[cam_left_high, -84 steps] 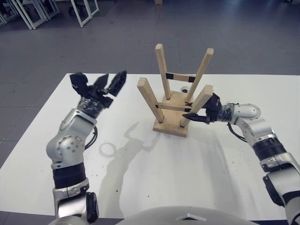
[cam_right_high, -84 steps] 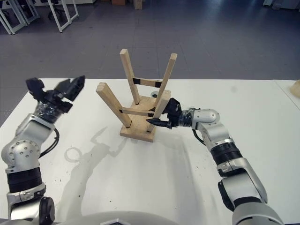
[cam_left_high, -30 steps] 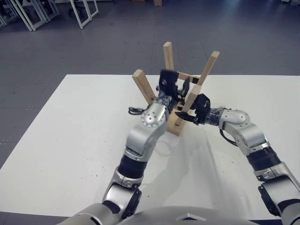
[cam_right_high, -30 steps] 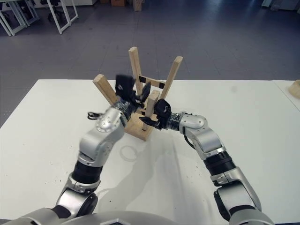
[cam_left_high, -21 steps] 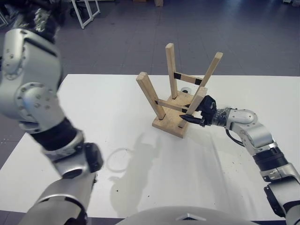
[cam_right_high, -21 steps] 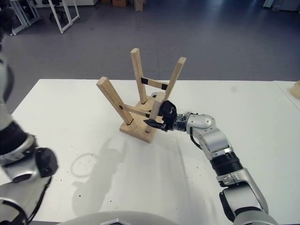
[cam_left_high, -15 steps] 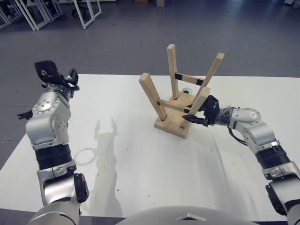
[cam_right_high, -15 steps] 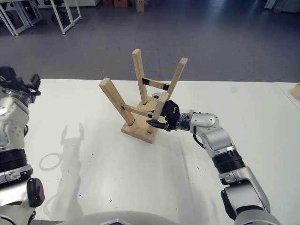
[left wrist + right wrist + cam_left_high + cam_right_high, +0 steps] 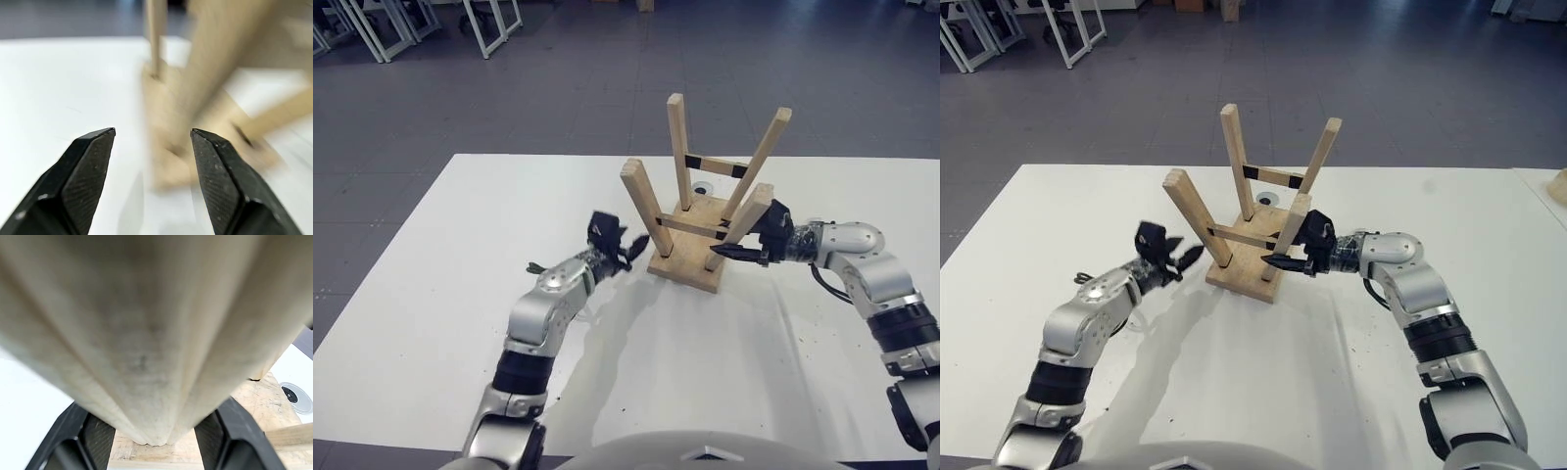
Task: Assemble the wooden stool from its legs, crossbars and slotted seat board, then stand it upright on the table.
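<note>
The wooden stool stands upside down on the white table, seat board flat and its legs pointing up, joined by thin crossbars. My right gripper is shut on the near right leg just above the seat board, and both fingers show beside the leg in the right wrist view. My left gripper is low over the table, just left of the near left leg and apart from it. It is open with nothing between its fingers. The stool lies blurred ahead of it.
A small white disc lies on the table just behind the stool. The table's far edge runs close behind it. White metal frames stand on the grey floor far back. Bare table spreads to the left and along the front.
My left arm has swung down from high at the far left to low beside the stool's near left leg. The right gripper has kept its hold on the leg.
</note>
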`<action>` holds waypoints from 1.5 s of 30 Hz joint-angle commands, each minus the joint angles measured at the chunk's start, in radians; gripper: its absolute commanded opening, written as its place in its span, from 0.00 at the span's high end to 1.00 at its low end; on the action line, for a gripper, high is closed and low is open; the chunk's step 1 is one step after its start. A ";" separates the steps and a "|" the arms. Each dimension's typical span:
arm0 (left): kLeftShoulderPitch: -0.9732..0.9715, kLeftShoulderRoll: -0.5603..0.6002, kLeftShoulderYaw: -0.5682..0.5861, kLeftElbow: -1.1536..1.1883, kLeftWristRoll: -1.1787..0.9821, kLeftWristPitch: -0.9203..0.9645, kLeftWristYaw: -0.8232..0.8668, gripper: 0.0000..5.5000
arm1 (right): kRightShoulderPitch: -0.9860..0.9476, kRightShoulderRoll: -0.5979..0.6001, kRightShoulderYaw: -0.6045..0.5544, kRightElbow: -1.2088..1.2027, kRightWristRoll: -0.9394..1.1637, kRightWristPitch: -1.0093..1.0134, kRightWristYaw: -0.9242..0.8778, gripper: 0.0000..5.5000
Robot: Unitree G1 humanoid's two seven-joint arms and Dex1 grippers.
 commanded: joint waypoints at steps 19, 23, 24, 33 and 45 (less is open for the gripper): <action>0.114 0.442 0.127 0.036 0.009 0.072 -0.359 0.48 | 0.158 -0.017 0.038 -0.190 0.048 0.057 0.274 0.63; 0.111 0.412 0.122 0.039 0.030 0.062 -0.326 0.48 | 0.178 -0.016 0.050 -0.166 -0.049 -0.075 0.256 0.63; 0.112 0.405 0.123 0.039 0.035 0.061 -0.319 0.48 | 0.191 -0.020 0.054 -0.167 -0.075 -0.116 0.248 0.63; 0.138 0.369 0.121 0.014 0.046 0.068 -0.283 0.48 | 0.248 -0.041 0.096 -0.169 -0.160 -0.168 0.194 0.63; 0.147 0.341 0.122 0.029 0.061 0.054 -0.242 0.48 | 0.076 -0.001 0.078 -0.010 -0.169 -0.250 0.165 0.54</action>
